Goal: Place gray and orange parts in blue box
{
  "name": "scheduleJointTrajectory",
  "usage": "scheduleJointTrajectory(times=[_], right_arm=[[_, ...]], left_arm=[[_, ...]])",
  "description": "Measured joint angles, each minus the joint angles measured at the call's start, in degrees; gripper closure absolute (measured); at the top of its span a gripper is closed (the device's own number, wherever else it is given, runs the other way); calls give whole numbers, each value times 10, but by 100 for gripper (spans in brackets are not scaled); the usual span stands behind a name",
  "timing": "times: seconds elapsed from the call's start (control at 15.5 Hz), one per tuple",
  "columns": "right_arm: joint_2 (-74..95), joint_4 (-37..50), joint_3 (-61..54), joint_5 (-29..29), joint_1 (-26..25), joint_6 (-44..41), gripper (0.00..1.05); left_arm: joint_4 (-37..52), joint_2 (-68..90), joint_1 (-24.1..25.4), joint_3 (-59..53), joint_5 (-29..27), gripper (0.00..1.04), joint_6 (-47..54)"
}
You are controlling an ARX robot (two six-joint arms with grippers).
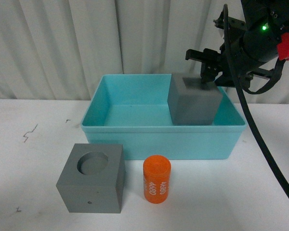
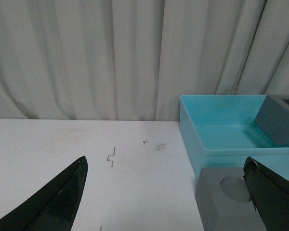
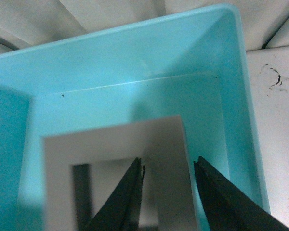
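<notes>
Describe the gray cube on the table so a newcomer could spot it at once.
Find the blue box on the white table. In front of its left end stands a gray cube, beside the orange cylinder. It has a round recess on top; the other gray cube is inside the box, held by the right gripper.

Jaws apart, round-recessed gray cube (image 2: 216,207) beside blue box (image 2: 195,132), possibly second cube (image 2: 279,120) inside

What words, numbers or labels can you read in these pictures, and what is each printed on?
"4660": white digits running sideways, in two rows, on the orange cylinder; they are slightly blurred, so the middle digits are uncertain.
No other readable text shows in any view.
</notes>
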Motion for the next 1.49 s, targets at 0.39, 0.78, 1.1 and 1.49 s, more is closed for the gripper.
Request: scheduleJointTrajectory(times=[0.39,0.78,1.1,1.49], right_arm=[[-70,44,-45,-23,-1,20,8],[-337,205,-286,-78,-24,17,6],[-564,437,-567,98,-70,-151,49],[-726,474,-780,45,-131,-178,103]], left_arm=[[0,0,0,0,0,7,0],[0,0,0,0,0,7,0],[0,0,0,0,0,7,0],[0,0,0,0,0,7,0]])
